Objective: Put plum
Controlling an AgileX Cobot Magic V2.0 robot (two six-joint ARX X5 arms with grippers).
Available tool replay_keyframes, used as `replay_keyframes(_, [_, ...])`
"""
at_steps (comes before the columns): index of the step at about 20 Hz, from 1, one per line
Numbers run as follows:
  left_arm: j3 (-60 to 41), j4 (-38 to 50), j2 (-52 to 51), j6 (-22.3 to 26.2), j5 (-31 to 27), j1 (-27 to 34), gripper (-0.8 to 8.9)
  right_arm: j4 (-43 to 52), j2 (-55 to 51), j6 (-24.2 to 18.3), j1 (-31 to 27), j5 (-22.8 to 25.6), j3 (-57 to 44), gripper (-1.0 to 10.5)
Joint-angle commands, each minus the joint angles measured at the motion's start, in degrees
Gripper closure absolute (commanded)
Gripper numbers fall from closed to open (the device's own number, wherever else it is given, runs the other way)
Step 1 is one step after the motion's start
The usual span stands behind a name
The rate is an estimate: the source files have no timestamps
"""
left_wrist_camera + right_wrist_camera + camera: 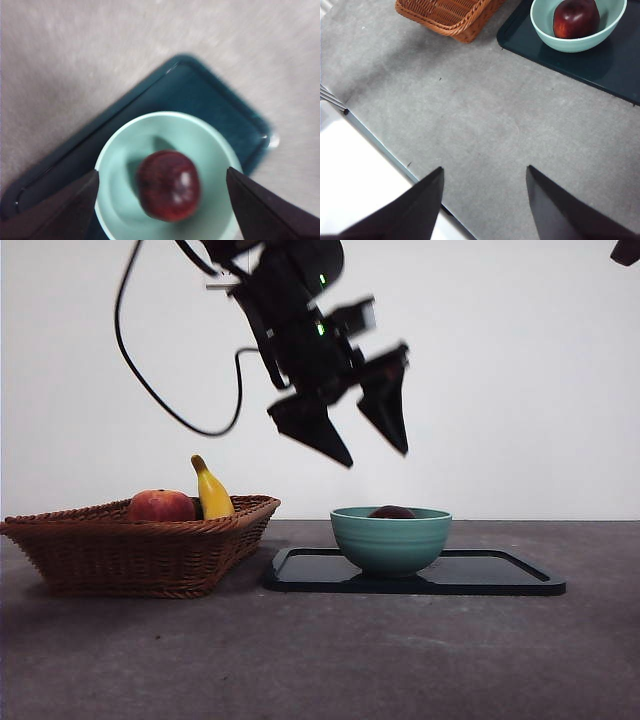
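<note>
left tool [368, 440] open above plum [169, 185]

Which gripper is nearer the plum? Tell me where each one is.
Left. The left gripper hangs open right above the plum in the bowl; the right gripper waits off to the side.

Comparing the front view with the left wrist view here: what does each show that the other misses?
Only the front view shows the wicker basket holding the red-orange fruit and banana, and the left gripper open above the bowl. Only the left wrist view shows the whole plum lying inside the bowl. Both show the teal bowl standing on the dark tray.
</note>
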Motion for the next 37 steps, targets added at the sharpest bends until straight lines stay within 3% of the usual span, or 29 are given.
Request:
replay_keyframes(1, [1.9,1.2,3.1,1.0,-0.3,-1.2,4.07,-0.1,0.2,-0.3,0.3,-0.2,0.4,6.8])
replay_keyframes(29, [1.9,1.6,10.1,1.8,-1.8,-3.7,4.14,-1.5,0.2,-0.5,0.3,-0.2,0.4,6.8])
replay_keyframes(35, [2.0,1.7,10.1,1.8,-1.8,-3.7,6.06,-1.5,0.2,-0.7,0.3,-0.1,0.4,6.8])
replay_keyframes(37, [3.0,1.2,10.1,1.8,-1.8,-3.7,6.07,-1.5,0.2,-0.9,0.3,-0.1,0.4,6.8])
